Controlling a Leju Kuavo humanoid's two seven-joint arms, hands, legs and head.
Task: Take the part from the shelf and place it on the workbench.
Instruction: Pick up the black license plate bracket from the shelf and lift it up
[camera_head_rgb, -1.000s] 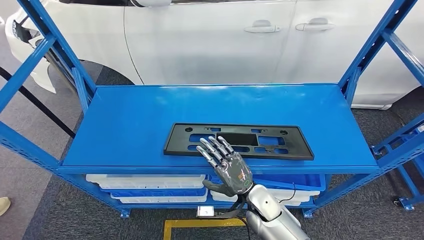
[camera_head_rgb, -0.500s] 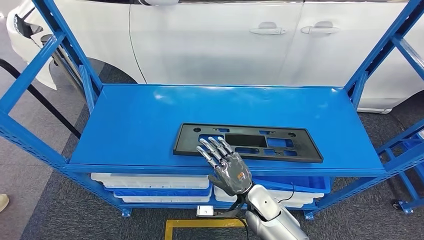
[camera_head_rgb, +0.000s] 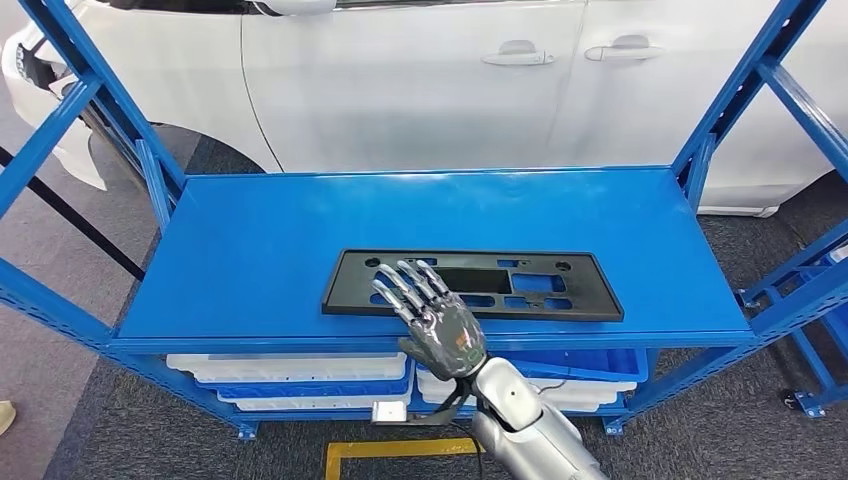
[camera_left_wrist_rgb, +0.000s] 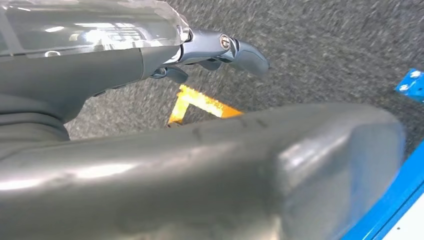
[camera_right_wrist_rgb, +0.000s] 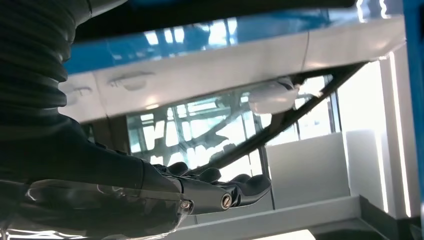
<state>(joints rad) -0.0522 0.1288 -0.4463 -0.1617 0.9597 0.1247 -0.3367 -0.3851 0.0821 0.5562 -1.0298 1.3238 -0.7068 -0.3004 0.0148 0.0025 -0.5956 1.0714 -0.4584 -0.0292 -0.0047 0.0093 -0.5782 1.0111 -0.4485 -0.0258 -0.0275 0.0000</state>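
The part (camera_head_rgb: 595, 290) is a long flat black plate with several cut-outs, lying near the front edge of the blue shelf top (camera_head_rgb: 250, 240). My right hand (camera_head_rgb: 430, 315) reaches up from below the shelf's front edge, back of the hand toward me. Its fingers (camera_head_rgb: 405, 285) are spread over the left-middle of the part's front rim and grip nothing. In the right wrist view the dark fingers (camera_right_wrist_rgb: 235, 190) lie stretched out side by side. My left hand (camera_left_wrist_rgb: 220, 50) hangs over the grey carpet and holds nothing.
Slanted blue uprights (camera_head_rgb: 90, 90) (camera_head_rgb: 750, 90) frame the shelf on both sides. A white car (camera_head_rgb: 420, 90) stands close behind it. White and blue bins (camera_head_rgb: 290, 375) sit on the lower level. Yellow floor tape (camera_head_rgb: 400, 450) marks the carpet in front.
The camera has swayed, shifting the whole picture. Relative to the part, my right hand has moved a little to the left and reached slightly farther over its front rim.
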